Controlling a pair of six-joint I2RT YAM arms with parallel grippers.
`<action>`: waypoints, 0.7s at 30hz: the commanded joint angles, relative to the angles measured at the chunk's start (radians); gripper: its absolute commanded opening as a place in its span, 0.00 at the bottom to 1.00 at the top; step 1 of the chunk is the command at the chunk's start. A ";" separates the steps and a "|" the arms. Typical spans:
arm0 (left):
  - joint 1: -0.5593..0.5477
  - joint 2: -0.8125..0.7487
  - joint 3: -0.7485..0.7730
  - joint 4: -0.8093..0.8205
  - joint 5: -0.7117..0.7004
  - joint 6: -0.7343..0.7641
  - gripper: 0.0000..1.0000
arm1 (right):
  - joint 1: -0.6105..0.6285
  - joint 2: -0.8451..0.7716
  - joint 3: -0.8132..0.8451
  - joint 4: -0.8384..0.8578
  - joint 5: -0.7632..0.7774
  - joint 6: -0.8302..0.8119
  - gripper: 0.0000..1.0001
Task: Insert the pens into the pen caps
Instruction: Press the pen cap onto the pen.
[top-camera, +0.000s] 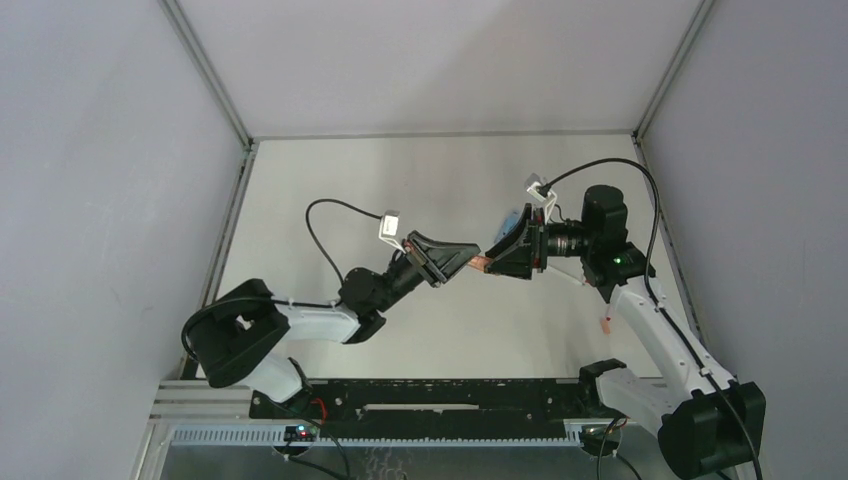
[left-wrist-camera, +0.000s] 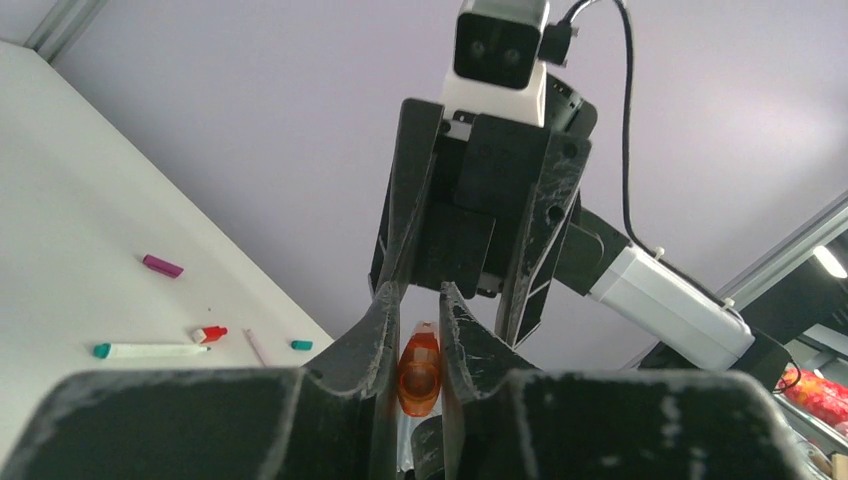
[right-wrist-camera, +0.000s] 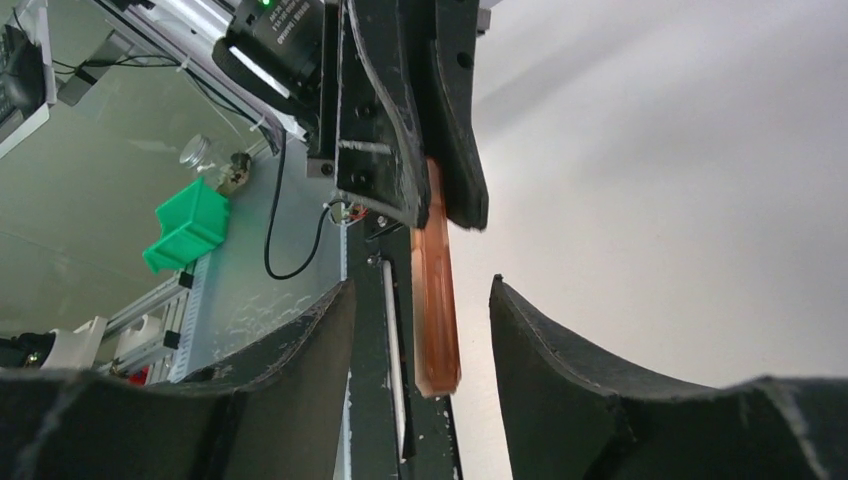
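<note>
— Whereabouts of the orange cap (right-wrist-camera: 437, 290)?
— Pinched narrowly in left jaws, up off the bench (left-wrist-camera: 60, 200), midway between both arms.
— Right jaws?
— Parted wide either side of its free end, gripping nothing.
— Long axis?
— Straight from left jaws into right. Likely calls for closing or backing straight off.
</note>
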 joint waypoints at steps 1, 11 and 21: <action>0.018 -0.060 -0.014 0.026 0.000 0.026 0.00 | -0.005 -0.027 0.016 -0.068 -0.001 -0.086 0.59; 0.025 -0.070 -0.021 0.026 0.012 0.032 0.00 | -0.005 -0.026 0.008 -0.035 -0.010 -0.059 0.19; -0.041 0.032 0.039 0.025 0.020 0.051 0.00 | 0.003 -0.015 -0.008 0.056 -0.016 0.021 0.08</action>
